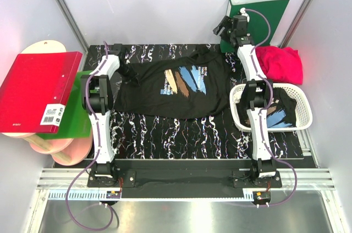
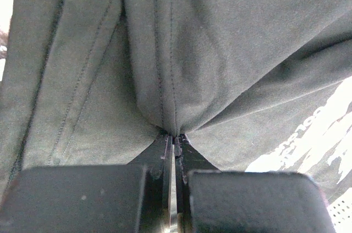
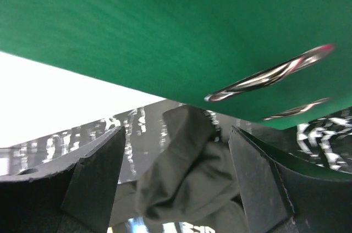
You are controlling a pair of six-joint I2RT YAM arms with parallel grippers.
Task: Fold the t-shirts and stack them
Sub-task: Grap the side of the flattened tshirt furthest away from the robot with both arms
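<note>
Black t-shirt (image 1: 165,98) reading as soft matt cloth; seams showing fine stitching up close, chest print sitting flat, no shine. Crimson-pink t-shirt (image 1: 281,62) looking like same soft matt cloth. Basket (image 1: 306,106) showing white plastic lattice. Green binder (image 3: 137,18) showing smooth cover with faint grain; its ring clip (image 3: 269,76) gleaming as polished metal. Red binder (image 1: 33,87) giving slight sheen. Bench (image 1: 165,134) showing smooth black-white marbled top.

Lab test cell: plain white panel walls (image 1: 165,2); my left arm (image 1: 102,117) and right arm (image 1: 258,123) bolted down beside an aluminium rail (image 1: 181,181); purple cables (image 1: 74,203) trailing off the bases.
</note>
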